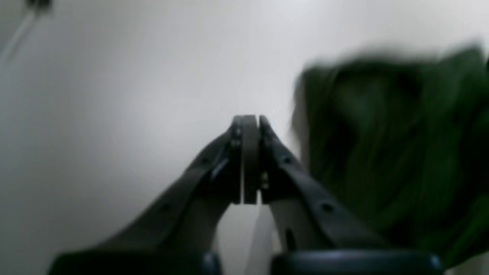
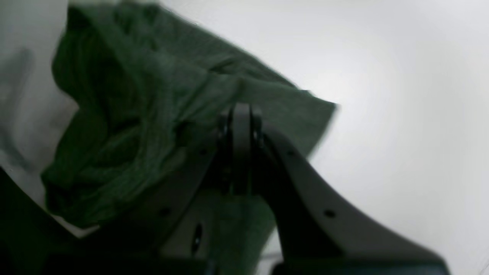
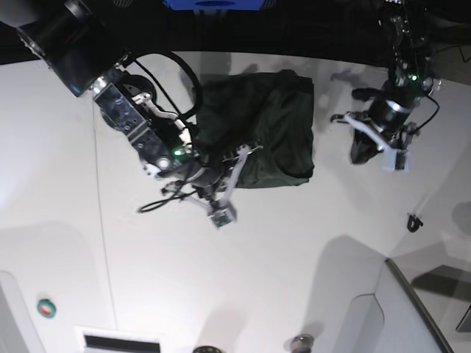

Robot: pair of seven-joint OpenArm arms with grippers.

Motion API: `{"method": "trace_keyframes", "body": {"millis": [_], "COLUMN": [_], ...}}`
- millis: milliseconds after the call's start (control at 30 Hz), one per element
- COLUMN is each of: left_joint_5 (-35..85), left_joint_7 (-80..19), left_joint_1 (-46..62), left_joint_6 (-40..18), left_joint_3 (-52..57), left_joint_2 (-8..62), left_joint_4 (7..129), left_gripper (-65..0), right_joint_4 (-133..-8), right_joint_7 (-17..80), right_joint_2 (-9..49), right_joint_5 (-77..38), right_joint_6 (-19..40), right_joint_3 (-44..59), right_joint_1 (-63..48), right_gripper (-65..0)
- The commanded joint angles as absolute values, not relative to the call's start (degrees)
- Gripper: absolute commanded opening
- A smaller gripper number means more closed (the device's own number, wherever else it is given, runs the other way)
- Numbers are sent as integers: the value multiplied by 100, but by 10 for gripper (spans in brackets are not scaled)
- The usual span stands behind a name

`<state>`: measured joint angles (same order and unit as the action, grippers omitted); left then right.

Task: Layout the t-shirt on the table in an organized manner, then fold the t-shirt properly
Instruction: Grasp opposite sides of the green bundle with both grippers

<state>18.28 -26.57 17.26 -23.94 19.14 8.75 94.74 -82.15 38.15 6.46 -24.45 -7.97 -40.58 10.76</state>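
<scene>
The shirt (image 3: 283, 132) is spread on the counter (image 3: 169, 279), partly folded and wrinkled; its near part is overhung by the right pincer (image 3: 223, 215), whose tips are pressed together; the left pincer (image 3: 379, 158) is likewise closed, placed beside the shirt and apart from it; no cloth is seen gripped by the left one.

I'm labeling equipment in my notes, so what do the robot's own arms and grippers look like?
The right arm is mostly black with silvery metal parts, a looping black cable and a small green spot. The left arm is also black and silvery, with cables. Seen close up, the left gripper and right gripper have dark, tapering fingers.
</scene>
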Motion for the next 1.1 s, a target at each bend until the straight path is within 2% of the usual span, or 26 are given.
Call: {"method": "trace_keyframes", "body": {"millis": [0, 167, 300, 733, 867, 1067], "left_joint_5": [1982, 2026, 1982, 1974, 1974, 1974], "left_joint_7": [-2545, -2545, -2545, -2035, -1947, -1930], "left_joint_1": [1675, 1393, 1024, 699, 673, 620], "left_joint_6": [-2448, -2448, -2448, -2448, -2440, -2440], "left_joint_3": [1771, 1077, 699, 892, 892, 901], "left_joint_2": [884, 884, 884, 1095, 1121, 1130], "left_joint_4": [9640, 9666, 9095, 7459, 7327, 7319], "left_gripper": [-650, -650, -650, -650, -650, -650], "right_joint_4": [-8374, -8462, -8462, -8462, -8505, -8453], "right_joint_7": [3723, 3749, 3732, 3714, 3714, 3723], "right_joint_2": [699, 954, 1112, 1051, 831, 611], "right_joint_5": [-2413, -2422, -2448, -2448, -2448, -2422], "right_joint_6": [-778, -769, -769, -743, -110, 198], "right_joint_3": [-3811, -3310, -3284, -3204, -3204, -3213], "right_joint_1": [1121, 998, 989, 945, 936, 927], "right_gripper": [-641, -641, -641, -641, -641, -641]}}
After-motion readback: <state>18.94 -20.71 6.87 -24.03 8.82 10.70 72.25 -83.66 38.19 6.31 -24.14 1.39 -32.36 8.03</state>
